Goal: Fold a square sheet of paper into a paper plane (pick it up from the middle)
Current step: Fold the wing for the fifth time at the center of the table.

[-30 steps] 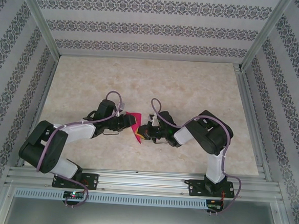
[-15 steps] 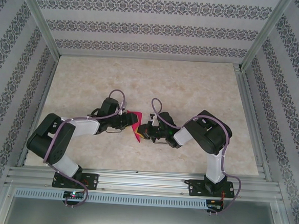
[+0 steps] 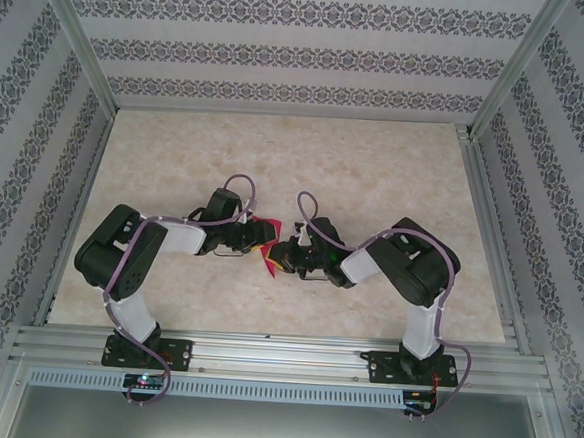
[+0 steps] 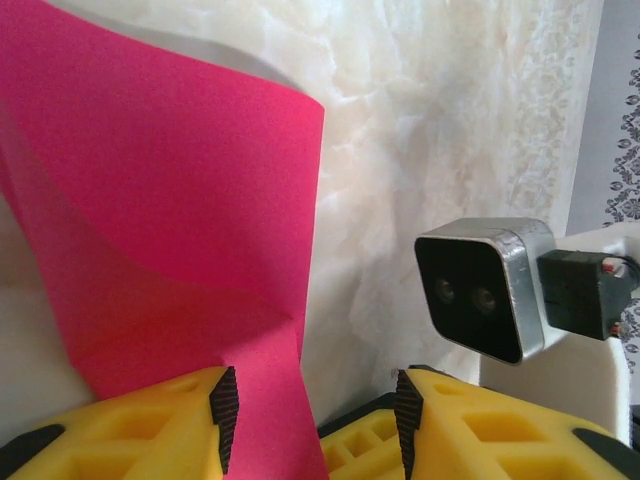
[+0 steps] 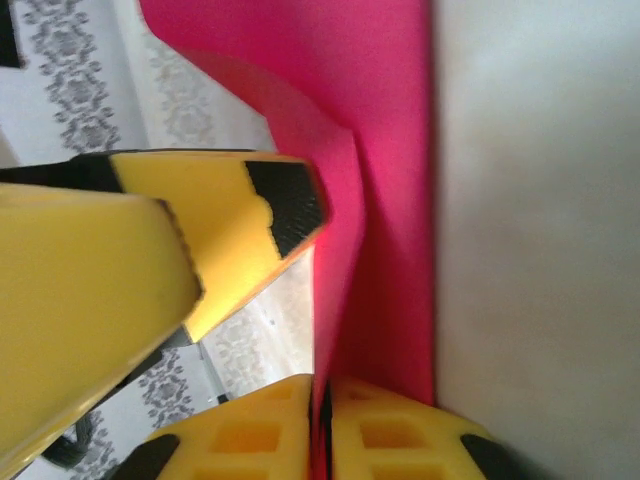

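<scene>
The square sheet of paper (image 3: 267, 265) is magenta-pink, creased and curled, and is held up off the table between the two arms. My right gripper (image 5: 325, 395) is shut on its lower edge, with the sheet (image 5: 385, 200) rising from between the yellow fingers. My left gripper (image 4: 315, 400) is open. The sheet (image 4: 170, 220) runs past its left pad (image 4: 225, 415) and leaves a wide gap to the right pad (image 4: 405, 415). From above, the left gripper (image 3: 254, 238) and right gripper (image 3: 279, 258) meet at the paper. I cannot tell whether the folds make a paper plane.
The beige marble-patterned table (image 3: 296, 159) spreads behind the arms, bounded by metal rails and patterned walls. The right arm's wrist camera (image 4: 480, 285) hangs close to my left gripper's right finger. A left finger (image 5: 285, 205) crowds the right wrist view.
The left arm has swung right, its elbow lifting and its gripper pushing in onto the paper. The right arm has stayed in place, holding the sheet.
</scene>
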